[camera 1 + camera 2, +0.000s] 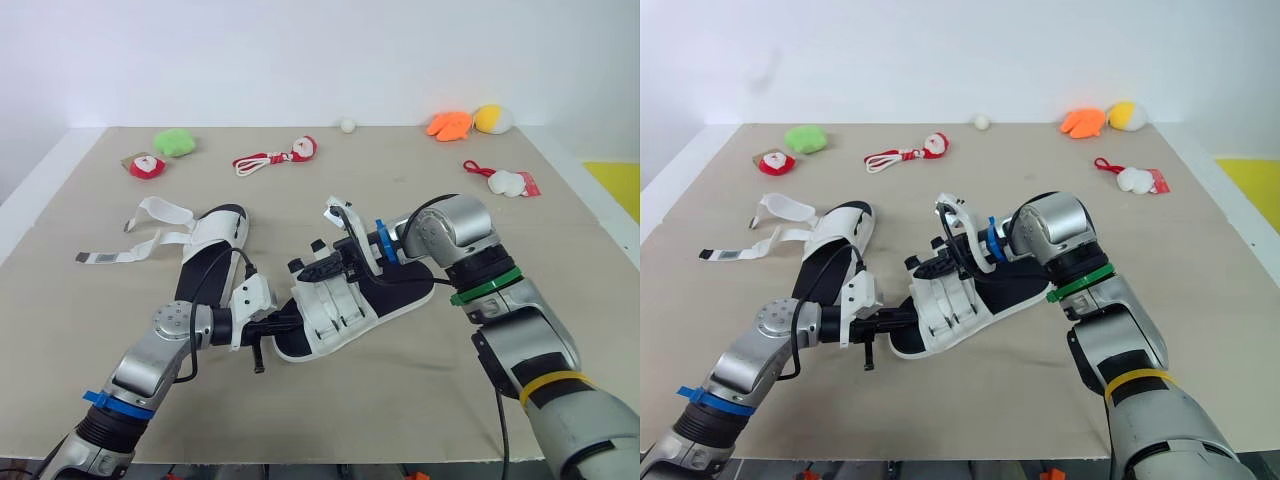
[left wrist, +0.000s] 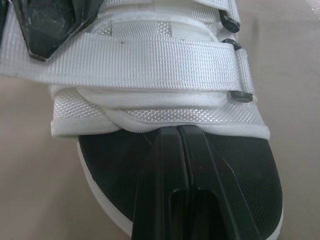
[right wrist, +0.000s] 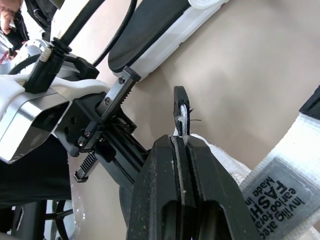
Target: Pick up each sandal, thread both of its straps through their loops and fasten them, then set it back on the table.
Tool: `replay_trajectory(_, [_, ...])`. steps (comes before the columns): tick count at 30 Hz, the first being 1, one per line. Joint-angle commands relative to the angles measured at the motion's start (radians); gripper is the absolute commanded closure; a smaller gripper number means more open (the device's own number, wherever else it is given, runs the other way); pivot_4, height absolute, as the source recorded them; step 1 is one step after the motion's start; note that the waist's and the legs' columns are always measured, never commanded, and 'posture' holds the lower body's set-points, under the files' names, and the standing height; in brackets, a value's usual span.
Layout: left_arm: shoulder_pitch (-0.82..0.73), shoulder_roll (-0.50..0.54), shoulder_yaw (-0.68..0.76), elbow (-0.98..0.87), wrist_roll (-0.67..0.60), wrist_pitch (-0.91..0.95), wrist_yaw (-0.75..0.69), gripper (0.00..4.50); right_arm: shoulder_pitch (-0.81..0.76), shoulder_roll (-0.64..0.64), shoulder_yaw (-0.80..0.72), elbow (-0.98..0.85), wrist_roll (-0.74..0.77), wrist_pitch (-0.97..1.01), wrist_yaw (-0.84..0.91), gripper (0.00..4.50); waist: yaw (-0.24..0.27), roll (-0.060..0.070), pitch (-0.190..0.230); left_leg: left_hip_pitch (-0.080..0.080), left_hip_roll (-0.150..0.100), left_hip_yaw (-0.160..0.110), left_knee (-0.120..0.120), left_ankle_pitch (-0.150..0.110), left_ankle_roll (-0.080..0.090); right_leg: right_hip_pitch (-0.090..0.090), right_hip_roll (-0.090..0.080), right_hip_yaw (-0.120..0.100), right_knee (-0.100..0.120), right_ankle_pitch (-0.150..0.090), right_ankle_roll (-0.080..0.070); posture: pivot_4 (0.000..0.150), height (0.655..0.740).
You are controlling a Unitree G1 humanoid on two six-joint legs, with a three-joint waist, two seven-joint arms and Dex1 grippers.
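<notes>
Evidently the fastening of one sandal (image 1: 345, 310) is in hand. It lies near the middle of the worktop (image 1: 420, 400), toe toward the robot, between the two grippers. The left gripper (image 1: 272, 325) is at the toe. Its fingers (image 2: 200, 190) are pressed together with no gap, lying over the black footbed with their tips against the hem of the front strap. I cannot tell whether any webbing is caught between them. The right gripper (image 1: 318, 268) is over the forefoot, clamped tight on a thin strap end (image 3: 181, 107), black-tipped with frayed white thread showing.

The two forefoot straps appear to run through their black loops (image 2: 243, 95) and lie flat across the foot. The other sandal (image 1: 215, 240), just to the left, has its straps (image 1: 150, 215) splayed loose on the worktop.

Next, I judge, the pinched end must be drawn snug and pressed flat while the toe is held steady. The other sandal's straps look likely to need the same.
</notes>
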Motion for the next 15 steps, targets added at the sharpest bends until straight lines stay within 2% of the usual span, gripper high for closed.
replay_trajectory(1, [0.034, 0.006, -0.062, 0.034, 0.031, 0.034, -0.009, 4.50, -0.008, 0.003, -0.026, 0.012, -0.043, -0.025, -0.029, 4.41, 0.000, 0.000, 0.000, 0.000, 0.000, 0.000, 0.000, 0.000, 0.000, 0.000, 0.000, 0.000, 0.000, 0.000, 0.000, 0.150, 0.7400])
replay_trajectory(15, [0.032, 0.003, -0.065, 0.034, 0.030, 0.036, -0.008, 4.50, 0.002, 0.003, 0.017, 0.018, -0.109, -0.023, -0.042, 4.41, 0.000, 0.002, -0.002, 0.001, 0.001, 0.000, 0.000, 0.000, 0.000, 0.001, 0.001, 0.000, 0.000, 0.000, 0.000, 0.150, 0.7400])
